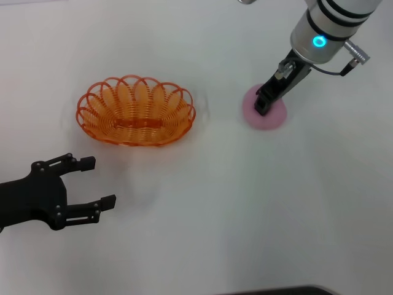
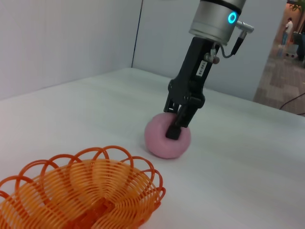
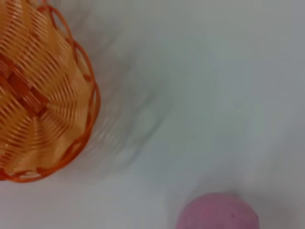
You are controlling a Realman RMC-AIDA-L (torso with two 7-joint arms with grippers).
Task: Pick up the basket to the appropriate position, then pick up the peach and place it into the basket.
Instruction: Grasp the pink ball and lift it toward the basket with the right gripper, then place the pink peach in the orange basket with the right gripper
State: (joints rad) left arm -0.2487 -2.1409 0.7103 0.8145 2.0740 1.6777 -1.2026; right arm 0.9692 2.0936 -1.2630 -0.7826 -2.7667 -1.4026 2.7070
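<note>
A: Our right claw (image 1: 265, 106) is down on the peach (image 1: 264, 114), fingers straddling it; whether they are clenched yet, we cannot tell.

B: So we judge the peach pickup is in hand. Next: grip, lift, carry to the basket (image 1: 136, 111), well apart toward our left claw (image 1: 93, 182), which is spread wide, idle.

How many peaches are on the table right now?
1. The only peach sits on the table to the right of the basket, with the right gripper down on it. The basket looks empty, and none seem hidden.
</note>
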